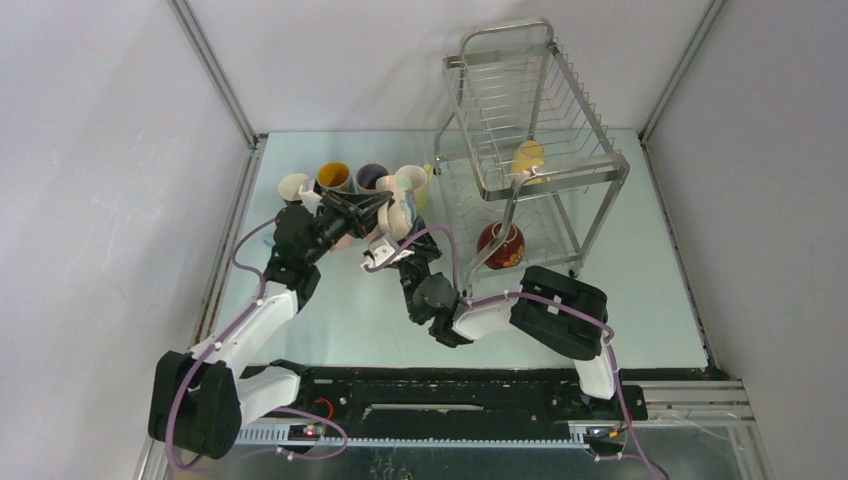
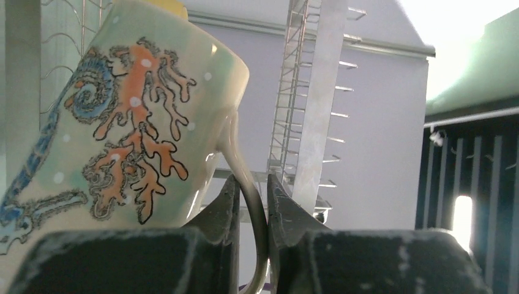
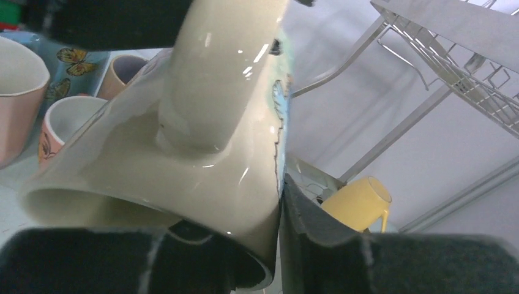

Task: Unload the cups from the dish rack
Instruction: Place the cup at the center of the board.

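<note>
A cream mug with an orange coral pattern (image 1: 402, 205) hangs above the table, left of the dish rack (image 1: 560, 180). My left gripper (image 1: 375, 207) is shut on its handle (image 2: 250, 184). My right gripper (image 1: 392, 243) is shut on the mug's rim wall (image 3: 269, 208), one finger inside and one outside. A yellow mug (image 1: 528, 157) lies in the rack and also shows in the right wrist view (image 3: 361, 202). A dark red mug (image 1: 500, 245) sits on the rack's lower tier.
Several unloaded mugs stand in a group at the back left: cream (image 1: 295, 187), yellow-rimmed (image 1: 333, 178), purple (image 1: 372, 177). The right wrist view shows a pink mug (image 3: 18, 86) and a butterfly mug (image 3: 67, 64). Enclosure walls surround the table.
</note>
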You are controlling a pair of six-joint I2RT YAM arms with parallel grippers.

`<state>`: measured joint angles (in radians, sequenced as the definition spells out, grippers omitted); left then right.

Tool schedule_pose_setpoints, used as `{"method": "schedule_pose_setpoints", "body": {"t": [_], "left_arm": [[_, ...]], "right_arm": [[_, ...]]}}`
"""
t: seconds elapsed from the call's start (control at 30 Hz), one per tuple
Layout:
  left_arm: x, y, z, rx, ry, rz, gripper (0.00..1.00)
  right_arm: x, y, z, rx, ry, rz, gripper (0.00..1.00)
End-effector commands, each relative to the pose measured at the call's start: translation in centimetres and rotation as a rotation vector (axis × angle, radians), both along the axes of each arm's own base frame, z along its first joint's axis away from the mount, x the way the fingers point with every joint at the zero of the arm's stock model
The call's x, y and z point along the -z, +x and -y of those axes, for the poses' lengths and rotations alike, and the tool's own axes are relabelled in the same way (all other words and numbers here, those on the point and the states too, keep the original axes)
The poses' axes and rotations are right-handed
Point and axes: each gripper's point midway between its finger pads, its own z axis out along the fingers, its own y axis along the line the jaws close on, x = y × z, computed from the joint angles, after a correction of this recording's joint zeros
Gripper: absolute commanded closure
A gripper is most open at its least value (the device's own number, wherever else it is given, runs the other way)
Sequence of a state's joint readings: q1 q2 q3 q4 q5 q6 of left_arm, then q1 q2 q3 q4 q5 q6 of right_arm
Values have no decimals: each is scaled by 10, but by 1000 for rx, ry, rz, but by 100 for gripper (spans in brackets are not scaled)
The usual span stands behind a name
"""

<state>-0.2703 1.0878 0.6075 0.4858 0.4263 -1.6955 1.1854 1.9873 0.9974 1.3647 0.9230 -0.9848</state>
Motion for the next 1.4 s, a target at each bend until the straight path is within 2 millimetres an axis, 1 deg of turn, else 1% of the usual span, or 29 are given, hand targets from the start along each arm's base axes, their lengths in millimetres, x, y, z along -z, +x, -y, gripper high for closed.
{"method": "schedule_pose_setpoints", "body": {"t": [0.0,0.13,0.2,0.37,0.4,0.43,0.57,0.67,0.73,0.87,1.0,1.1,1.2,1.3,1.37], "left_arm": [[-47,-22,4,60,-53,172,100],[-46,-20,4,52,-53,165,100],[-44,-20,4,52,-49,158,100],[-40,-18,4,47,-21,155,99],[-40,-17,4,47,-15,158,95],[-39,-17,4,45,-8,160,87],[-39,-16,3,32,22,173,65],[-40,-15,2,22,49,185,57],[-39,-14,1,12,70,186,50],[-38,-11,-1,-7,84,193,42],[-36,-7,-1,-16,106,195,39],[-33,-4,-4,-35,144,197,33],[-36,-1,-7,-53,180,220,29],[-39,2,-14,-82,228,237,26],[-40,6,-22,-109,267,243,24]], "right_arm": [[-36,-1,0,4,114,74,79],[-43,-2,3,17,121,84,91],[-46,-3,4,17,129,85,100],[-57,-9,6,18,156,87,100],[-60,-10,8,21,167,87,100],[-63,-12,9,23,181,85,100],[-74,-19,13,27,222,81,100],[-81,-22,17,35,254,73,100],[-84,-24,18,33,263,63,100],[-87,-25,18,24,280,44,100],[-90,-25,20,21,319,9,100],[-86,-23,18,5,326,-40,100],[-79,-24,16,-9,312,-86,100],[-75,-26,14,-31,308,-131,100],[-68,-25,13,-43,306,-182,100]]}}
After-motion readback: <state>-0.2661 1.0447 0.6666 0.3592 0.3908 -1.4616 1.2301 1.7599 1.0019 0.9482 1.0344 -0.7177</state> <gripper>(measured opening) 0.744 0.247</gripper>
